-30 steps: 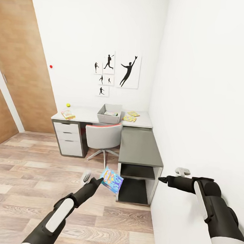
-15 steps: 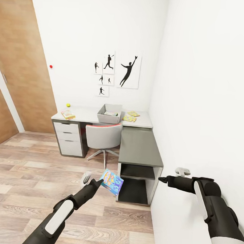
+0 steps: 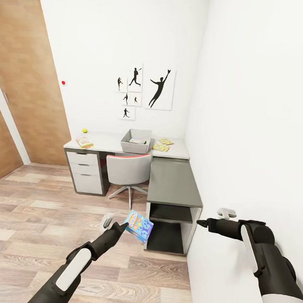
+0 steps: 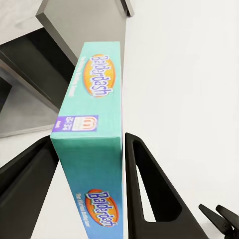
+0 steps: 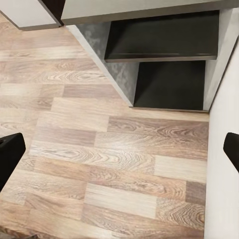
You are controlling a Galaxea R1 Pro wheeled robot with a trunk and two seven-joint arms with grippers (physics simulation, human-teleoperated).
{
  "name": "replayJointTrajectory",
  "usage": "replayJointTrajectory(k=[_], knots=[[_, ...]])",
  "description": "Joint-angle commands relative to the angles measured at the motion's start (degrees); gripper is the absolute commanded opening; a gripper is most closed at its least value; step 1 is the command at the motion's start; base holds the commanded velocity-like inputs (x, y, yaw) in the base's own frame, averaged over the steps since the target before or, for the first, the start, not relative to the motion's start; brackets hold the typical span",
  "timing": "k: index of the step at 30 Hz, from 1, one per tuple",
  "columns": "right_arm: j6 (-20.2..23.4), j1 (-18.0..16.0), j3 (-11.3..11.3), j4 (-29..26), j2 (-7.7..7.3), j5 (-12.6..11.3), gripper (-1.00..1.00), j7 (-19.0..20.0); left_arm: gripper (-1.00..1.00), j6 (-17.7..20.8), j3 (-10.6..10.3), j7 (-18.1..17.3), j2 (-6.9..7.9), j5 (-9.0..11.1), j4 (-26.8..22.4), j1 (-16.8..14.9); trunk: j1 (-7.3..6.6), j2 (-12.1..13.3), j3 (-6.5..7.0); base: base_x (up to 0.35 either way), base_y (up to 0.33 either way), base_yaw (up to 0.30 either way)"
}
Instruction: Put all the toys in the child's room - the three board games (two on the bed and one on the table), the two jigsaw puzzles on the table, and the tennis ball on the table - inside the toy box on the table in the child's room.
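Since a second ago the left arm has drawn back slightly, carrying the blue board game [image 3: 138, 226] a touch lower and nearer the robot; over the last half second nothing has shifted. Its jaws are closed on that box, one dark finger [image 4: 149, 191] pressed against each broad face, with the "Balderdash" lettering readable along the narrow edge in the left wrist view [image 4: 94, 134]. The box's lower part is cut off there. Just beyond the left gripper [image 3: 123, 225] stands the dark-topped cabinet [image 3: 174, 182], its lower shelf in shadow.

Well ahead of the jaws, on the tabletop [image 3: 108, 142], sits the toy box [image 3: 136, 141], whose contents are too small to make out. A second board game [image 3: 84, 142] and the tennis ball [image 3: 84, 130] lie toward its left end, the two jigsaw puzzles [image 3: 162, 144] to the right of the box. A grey chair [image 3: 127, 170] hides part of the desk frame.

The right gripper [image 3: 200, 223] is held near the white wall; its jaws stand wide apart, only the fingertips [image 5: 10, 154] showing at the edges of the right wrist view over wooden floor [image 5: 99, 174].
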Motion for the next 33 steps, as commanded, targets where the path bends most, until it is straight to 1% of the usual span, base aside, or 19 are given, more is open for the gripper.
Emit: replayJointTrajectory(k=[1,11,13,18,28,33], knots=[[0.31,-0.05,-0.05,-0.04,0.0,-0.11,1.0,0.08,-1.0,0.32,0.02,-0.06,0.0,0.48,0.0,-0.05,0.03,-0.12,-0.13,0.0,0.0,0.0],[0.31,-0.09,-0.04,0.05,0.01,-0.08,1.0,0.07,-1.0,0.3,0.04,-0.06,0.02,0.49,-0.01,-0.09,0.03,-0.12,-0.13,0.004,0.0,0.0],[0.31,0.01,0.07,0.1,0.48,0.02,1.0,-0.05,-1.0,0.27,-0.04,-0.69,0.31,-0.01,-0.08,0.44,0.03,-0.12,-0.13,0.09,0.0,0.0],[0.32,0.13,0.19,0.12,0.97,0.1,1.0,-0.15,-1.0,0.21,-0.12,-2.27,0.67,-0.53,-0.15,0.97,0.03,-0.12,-0.13,0.197,0.0,0.0],[0.32,0.2,0.26,0.12,1.24,0.17,1.0,-0.23,-1.0,0.16,-0.16,-5.45,0.87,-0.82,-0.19,1.31,0.03,-0.12,-0.13,0.288,0.0,0.0],[0.32,0.21,0.27,0.12,1.28,0.15,1.0,-0.22,-1.0,0.11,-0.17,-5.67,0.89,-0.86,-0.2,1.38,0.03,-0.12,-0.13,0.185,0.0,0.0]])
